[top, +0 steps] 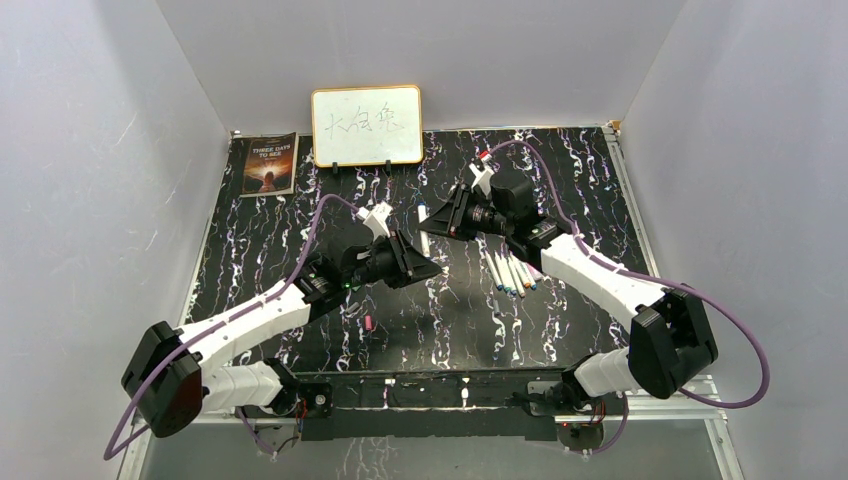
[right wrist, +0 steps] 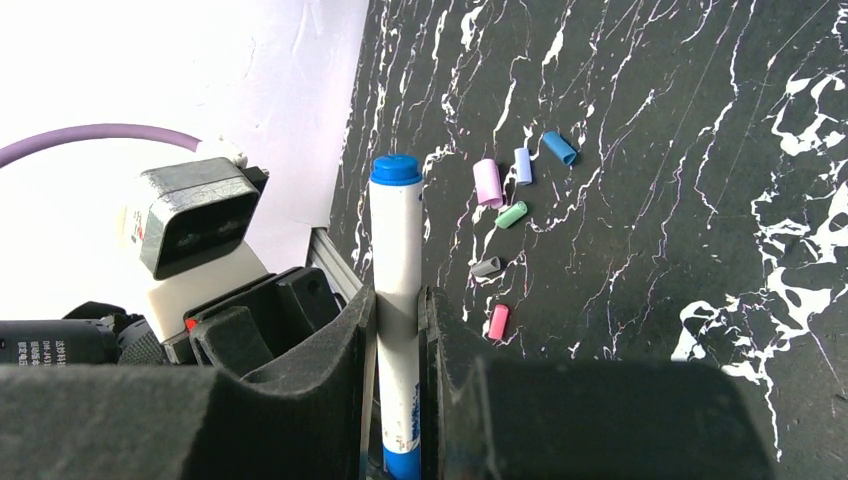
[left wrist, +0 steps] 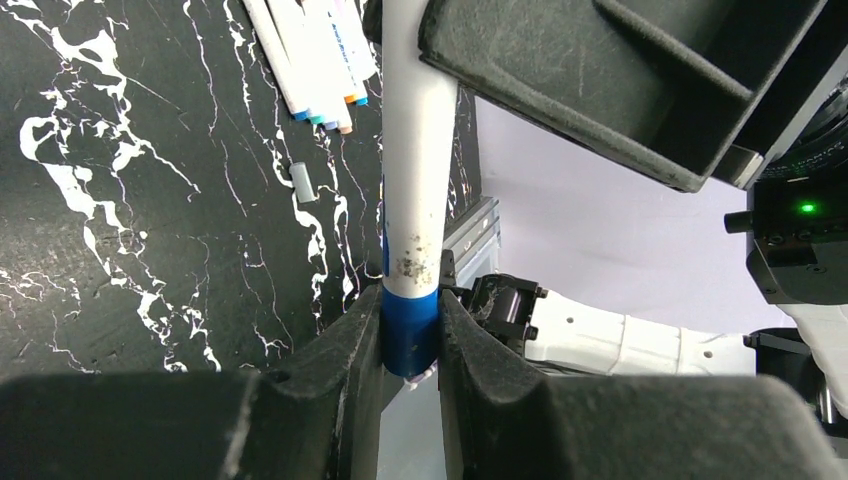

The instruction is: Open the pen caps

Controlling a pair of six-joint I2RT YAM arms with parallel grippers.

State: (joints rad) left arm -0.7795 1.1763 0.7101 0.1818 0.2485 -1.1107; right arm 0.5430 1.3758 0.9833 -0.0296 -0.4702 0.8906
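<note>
Clamped on the blue cap [left wrist: 410,342] with the left gripper [left wrist: 410,305] (cap rather than tail plug, seemingly); just beyond, squeezed shut on the white marker [right wrist: 397,240] with the right gripper [right wrist: 398,300]. Risks slipping off if pulled crooked, or dragging the marker through.

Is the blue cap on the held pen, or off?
On: the blue cap sits flush on the pen, with no gap, pinched by the left tool.
</note>
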